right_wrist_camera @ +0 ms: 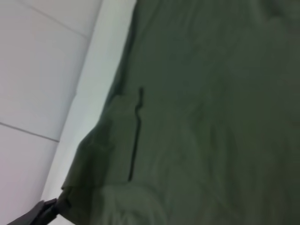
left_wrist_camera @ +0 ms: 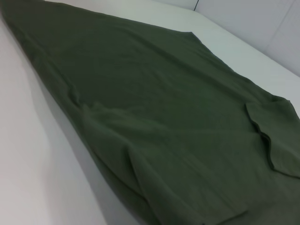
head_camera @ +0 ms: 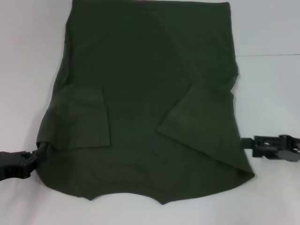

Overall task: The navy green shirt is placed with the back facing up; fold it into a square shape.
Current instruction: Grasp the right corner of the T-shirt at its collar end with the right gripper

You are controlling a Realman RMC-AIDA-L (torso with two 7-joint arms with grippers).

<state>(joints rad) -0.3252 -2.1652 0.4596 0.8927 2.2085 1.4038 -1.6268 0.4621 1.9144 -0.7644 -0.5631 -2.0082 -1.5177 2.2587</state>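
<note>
At the left edge of the head view, the left gripper sits low on the table, its dark fingers closed on the near left corner of the shirt, where the cloth bunches up into the jaws.

The shirt itself lies flat across the middle of the table, plain side up, with both sleeves already turned inward: the left sleeve lies square on the body, the right sleeve slants across it. The near edge (the edge closest to the robot) is the shoulders and neckline, curving in at the middle.

On the right, the right gripper hovers at the shirt's near right edge, just beside the cloth; whether its fingers are apart or together I cannot tell, and no fabric shows between them.

The risk looks lopsided. If the left side lifts while the right has no hold, the shirt will likely drag and twist, spoiling the sleeve folds. The pinch at the left corner also seems shallow, so the fabric could slip free mid-fold and leave a crooked shape rather than a square.
</note>
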